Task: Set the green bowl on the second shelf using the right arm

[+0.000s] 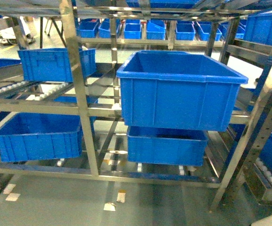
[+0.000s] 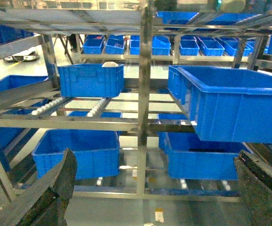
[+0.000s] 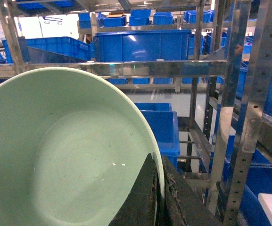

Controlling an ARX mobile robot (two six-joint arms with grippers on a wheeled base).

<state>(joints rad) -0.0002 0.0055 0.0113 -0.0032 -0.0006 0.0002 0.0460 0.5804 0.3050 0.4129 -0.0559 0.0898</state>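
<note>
Between the right pincer's [image 3: 160, 197] two dark fingers [image 3: 140, 200], pinched tight, sits the thin rim of the green bowl [image 3: 60, 155], tilted with its hollow toward the wrist camera, a hold that lets it be carried clear of the bars. Beyond it runs a steel shelf rail [image 3: 126, 68] with blue crates [image 3: 143, 44] behind, so the bowl is not yet shelved. Off to the side, the left pincer [image 2: 152, 188] hangs spread wide and empty, presumably kept out of the way.
</note>
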